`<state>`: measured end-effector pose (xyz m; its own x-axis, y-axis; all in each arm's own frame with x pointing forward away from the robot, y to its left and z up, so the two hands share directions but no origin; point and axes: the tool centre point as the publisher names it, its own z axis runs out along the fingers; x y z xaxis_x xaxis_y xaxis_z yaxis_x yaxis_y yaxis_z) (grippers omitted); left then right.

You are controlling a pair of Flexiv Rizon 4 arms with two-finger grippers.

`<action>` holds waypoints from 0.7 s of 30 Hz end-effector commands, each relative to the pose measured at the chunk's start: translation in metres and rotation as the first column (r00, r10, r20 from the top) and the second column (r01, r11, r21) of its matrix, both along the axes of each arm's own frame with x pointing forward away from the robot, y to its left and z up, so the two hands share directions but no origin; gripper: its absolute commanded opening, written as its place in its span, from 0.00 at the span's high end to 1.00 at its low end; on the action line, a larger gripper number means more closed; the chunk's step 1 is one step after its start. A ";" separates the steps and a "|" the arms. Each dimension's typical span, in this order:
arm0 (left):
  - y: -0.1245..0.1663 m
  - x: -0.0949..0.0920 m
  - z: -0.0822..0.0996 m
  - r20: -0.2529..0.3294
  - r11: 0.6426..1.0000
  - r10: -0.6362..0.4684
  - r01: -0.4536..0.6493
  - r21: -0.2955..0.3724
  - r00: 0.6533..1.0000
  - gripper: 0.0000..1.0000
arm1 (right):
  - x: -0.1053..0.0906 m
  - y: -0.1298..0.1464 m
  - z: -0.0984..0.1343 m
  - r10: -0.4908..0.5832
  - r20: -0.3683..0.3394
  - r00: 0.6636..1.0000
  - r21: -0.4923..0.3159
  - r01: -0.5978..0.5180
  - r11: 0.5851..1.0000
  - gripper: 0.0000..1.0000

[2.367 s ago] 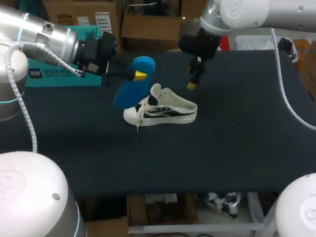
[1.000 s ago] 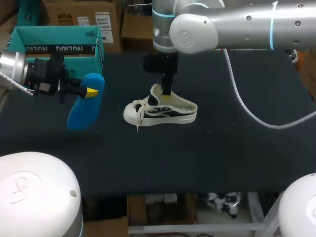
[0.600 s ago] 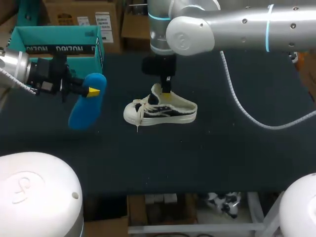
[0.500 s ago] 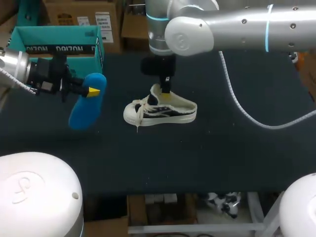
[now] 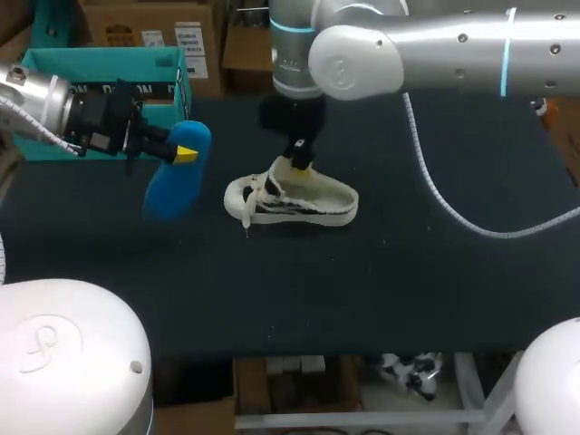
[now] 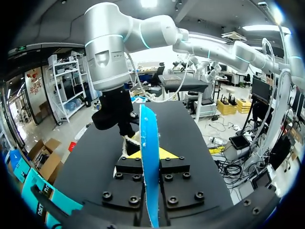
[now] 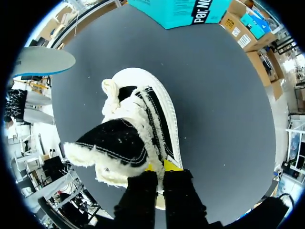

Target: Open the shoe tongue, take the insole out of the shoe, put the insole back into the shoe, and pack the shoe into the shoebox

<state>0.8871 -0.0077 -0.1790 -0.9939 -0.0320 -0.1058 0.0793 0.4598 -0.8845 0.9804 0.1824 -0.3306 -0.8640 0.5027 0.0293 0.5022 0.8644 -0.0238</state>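
Between the left gripper's (image 6: 147, 154) jaws, clamped tight, the blue insole (image 6: 146, 133) stands edge-on: light, floppy foam, best pinched mid-length. The right gripper's (image 7: 161, 166) jaws are nearly closed, nipping the soft far rim of the shoe's opening just under them; it looks light, and its canvas gives, so it may tip.

The white and black canvas shoe (image 5: 290, 198) is sitting in the middle of the dark cloth-covered table (image 5: 426, 272), with its toe pointing left. The right gripper (image 5: 297, 164) is hanging over the shoe from the far side, pinching it at the far rim of its opening. Left of the shoe, the left gripper (image 5: 186, 154) is holding the blue foam insole (image 5: 172, 181), which is hanging down apart from the shoe. The teal cardboard shoebox (image 5: 154, 91) is standing at the far left, behind the insole.
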 end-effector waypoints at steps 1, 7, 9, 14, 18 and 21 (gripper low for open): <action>-0.012 0.028 0.007 -0.027 0.992 -0.122 0.122 0.000 0.992 1.00 | -0.017 -0.007 0.010 -0.115 0.037 0.993 0.052 0.113 0.992 1.00; -0.031 0.053 0.022 -0.011 0.971 -0.237 0.237 -0.014 0.971 1.00 | -0.032 0.008 0.019 -0.317 0.046 0.947 0.110 0.310 0.944 1.00; -0.037 0.060 0.024 -0.009 0.963 -0.270 0.270 -0.016 0.963 1.00 | -0.037 0.012 0.019 -0.371 0.049 0.927 0.136 0.362 0.922 1.00; -0.049 0.072 0.022 -0.022 0.938 -0.346 0.345 -0.022 0.938 1.00 | -0.049 0.021 0.016 -0.487 0.051 0.872 0.175 0.473 0.864 1.00; -0.060 0.080 0.021 -0.027 0.921 -0.390 0.390 -0.024 0.920 1.00 | -0.059 0.025 0.013 -0.559 0.054 0.827 0.200 0.539 0.818 1.00; -0.066 0.086 0.020 -0.028 0.914 -0.407 0.406 -0.024 0.913 1.00 | -0.063 0.025 0.011 -0.588 0.054 0.807 0.208 0.567 0.797 1.00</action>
<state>0.9585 -0.0679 -0.1558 -0.9655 0.2067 -0.1585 0.2295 0.3871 -0.8931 0.9240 0.2094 -0.3187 -0.4275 0.8998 0.0874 0.9025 0.4191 0.0996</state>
